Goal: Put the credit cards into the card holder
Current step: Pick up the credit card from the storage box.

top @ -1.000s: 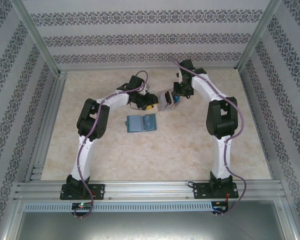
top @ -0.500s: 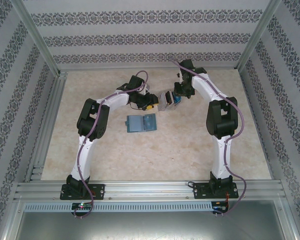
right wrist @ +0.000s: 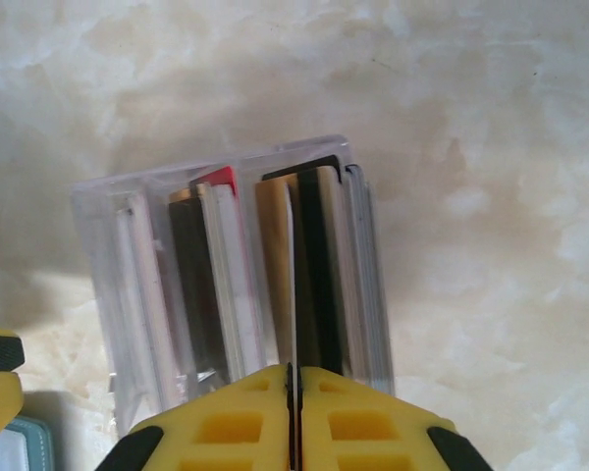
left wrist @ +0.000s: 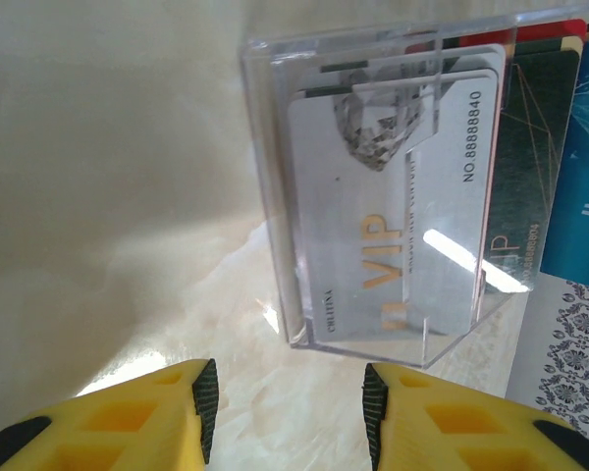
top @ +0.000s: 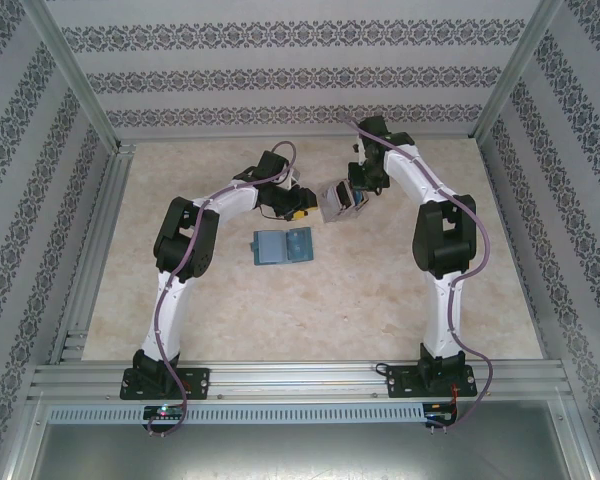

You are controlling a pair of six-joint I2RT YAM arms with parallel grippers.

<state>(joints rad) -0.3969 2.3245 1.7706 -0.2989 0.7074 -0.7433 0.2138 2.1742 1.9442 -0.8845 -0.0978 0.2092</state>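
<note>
The credit cards stand upright in a clear stand (top: 332,200) at the table's middle back. My right gripper (right wrist: 293,378) is above it, shut on the top edge of one thin card (right wrist: 293,255), seen edge-on between an orange card (right wrist: 273,245) and a black one. In the top view the right gripper (top: 358,194) has a blue card at its tip. My left gripper (left wrist: 285,407) is open and empty, low beside the stand (left wrist: 373,196), whose front card is a white VIP card (left wrist: 393,226). The card holder (top: 283,246), a teal wallet, lies open and flat nearer the arms.
The stand's slots (right wrist: 236,275) also hold a red-edged card (right wrist: 221,179) and a dark one (left wrist: 535,167). A corner of the teal wallet (right wrist: 10,446) lies just left of the stand. Patterned walls and metal rails (top: 90,250) ring the marble tabletop.
My right gripper's jaws have closed on a card in the stand. The left arm and the wallet have stayed where they were.
</note>
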